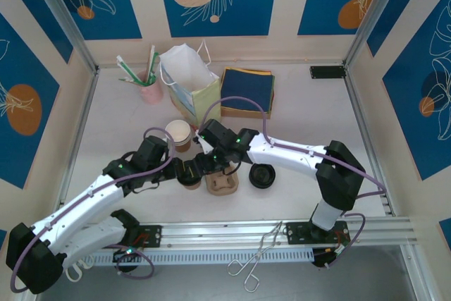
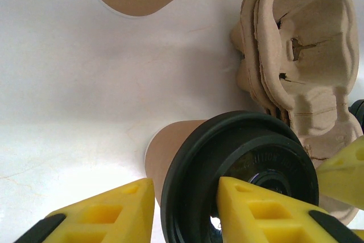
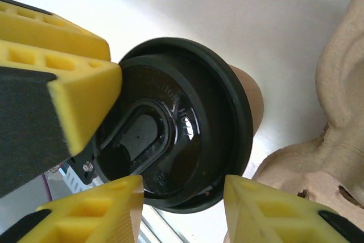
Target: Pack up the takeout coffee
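The takeout coffee (image 1: 189, 180), a brown paper cup under a round black lid (image 2: 239, 157), stands on the white table left of a pulp cup carrier (image 1: 223, 185). My left gripper (image 1: 184, 172) reaches it from the left. In the left wrist view that gripper (image 2: 185, 181) is partly open at the cup's rim, one yellow finger against the brown wall and the other on the lid. My right gripper (image 1: 204, 167) hovers over it from the right. Seen from the right wrist, it (image 3: 182, 179) is open, its fingers astride the lid (image 3: 187, 118) without touching.
A lidless brown cup (image 1: 178, 132) stands just behind. A stack of black lids (image 1: 262, 175) sits right of the carrier. A paper bag (image 1: 192, 89), navy napkins (image 1: 246, 89) and a pink cup of straws (image 1: 151, 91) line the back. Metal tongs (image 1: 255, 257) lie on the front rail.
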